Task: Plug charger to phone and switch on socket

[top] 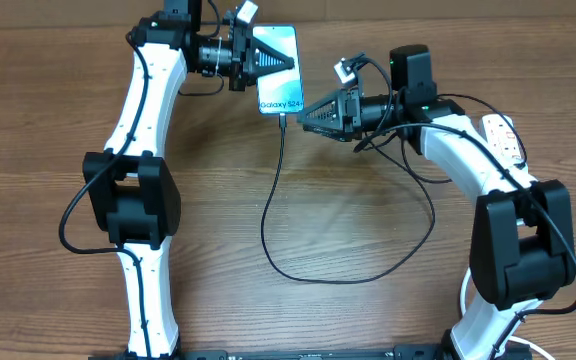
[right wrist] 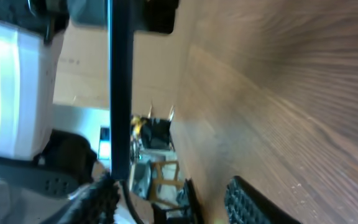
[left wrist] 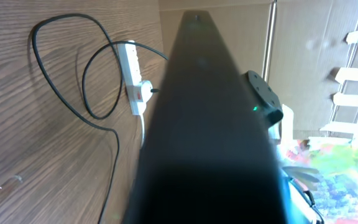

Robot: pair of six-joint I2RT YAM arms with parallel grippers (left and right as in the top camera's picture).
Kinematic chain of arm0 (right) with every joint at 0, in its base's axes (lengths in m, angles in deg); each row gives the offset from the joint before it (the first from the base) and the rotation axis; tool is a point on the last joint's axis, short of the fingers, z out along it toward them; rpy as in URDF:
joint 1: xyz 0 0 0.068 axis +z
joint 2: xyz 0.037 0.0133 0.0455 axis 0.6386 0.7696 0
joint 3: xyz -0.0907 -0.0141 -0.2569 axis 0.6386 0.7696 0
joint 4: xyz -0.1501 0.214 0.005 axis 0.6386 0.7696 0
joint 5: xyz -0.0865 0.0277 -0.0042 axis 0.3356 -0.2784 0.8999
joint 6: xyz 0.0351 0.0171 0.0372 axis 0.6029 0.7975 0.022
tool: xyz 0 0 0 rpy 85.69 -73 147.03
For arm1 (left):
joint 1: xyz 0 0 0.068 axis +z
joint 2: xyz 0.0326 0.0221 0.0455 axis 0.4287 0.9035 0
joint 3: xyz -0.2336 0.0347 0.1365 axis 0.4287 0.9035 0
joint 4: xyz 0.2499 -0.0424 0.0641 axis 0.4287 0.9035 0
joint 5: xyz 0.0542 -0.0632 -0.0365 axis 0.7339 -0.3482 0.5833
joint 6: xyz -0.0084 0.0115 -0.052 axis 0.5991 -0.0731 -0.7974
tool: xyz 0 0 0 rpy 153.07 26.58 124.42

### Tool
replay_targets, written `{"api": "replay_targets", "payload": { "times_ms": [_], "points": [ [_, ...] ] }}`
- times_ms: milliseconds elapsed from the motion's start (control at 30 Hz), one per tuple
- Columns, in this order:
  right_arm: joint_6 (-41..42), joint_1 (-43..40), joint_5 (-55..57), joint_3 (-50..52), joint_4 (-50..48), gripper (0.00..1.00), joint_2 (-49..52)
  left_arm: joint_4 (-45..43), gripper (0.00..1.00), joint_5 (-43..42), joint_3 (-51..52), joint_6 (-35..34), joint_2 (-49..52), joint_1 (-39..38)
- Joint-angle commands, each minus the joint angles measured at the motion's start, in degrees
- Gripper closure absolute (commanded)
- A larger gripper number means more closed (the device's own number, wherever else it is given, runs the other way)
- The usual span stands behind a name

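One phone [top: 280, 75], one charger [top: 338, 281] (cable looping below the phone), one socket [top: 506, 138] well right of the phone, and two arms: left arm [top: 153, 100], right arm [top: 463, 150].

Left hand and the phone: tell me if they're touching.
Touching. The overhead view shows the left hand clamped across the phone, its fingers overlapping the blue screen.

Left gripper [top: 286, 62] covering upper phone [top: 282, 100]; right arm [top: 468, 150] hiding most of socket [top: 505, 137]; charger [top: 265, 225] tip looking too small to judge seating; right wrist view blurring.
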Motion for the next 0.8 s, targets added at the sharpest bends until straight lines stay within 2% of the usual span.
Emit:
{"api": "replay_targets", "payload": {
  "times_ms": [0,167,367,533,700,767],
  "points": [
    [-2.5,2.3,-5.6,-0.1,-1.9,0.58,-1.0,0.1,0.96,-2.7,-0.6,-3.3,-1.0,0.0],
    [-1.3,3.2,-5.7,-0.1,-3.2,0.59,-1.0,0.1,0.96,-4.6,-0.6,-3.7,-1.0,-0.1],
    [7.7,3.2,-6.4,-0.1,-11.3,0.81,-1.0,0.0,0.96,-4.6,-0.6,-4.3,-1.0,-0.1],
    [12.6,3.2,-6.3,-0.1,-16.3,0.80,-1.0,0.0,0.96,-4.6,-0.6,-4.3,-1.0,-0.1],
    [12.5,3.2,-6.3,-0.1,-16.2,0.80,-1.0,0.0,0.96,-4.8,-0.6,-4.7,-1.0,-0.1],
    [12.5,3.2,-6.4,-0.1,-16.2,0.75,-1.0,0.0,0.96,-4.8,-0.6,-4.7,-1.0,0.0]
  ]
}}
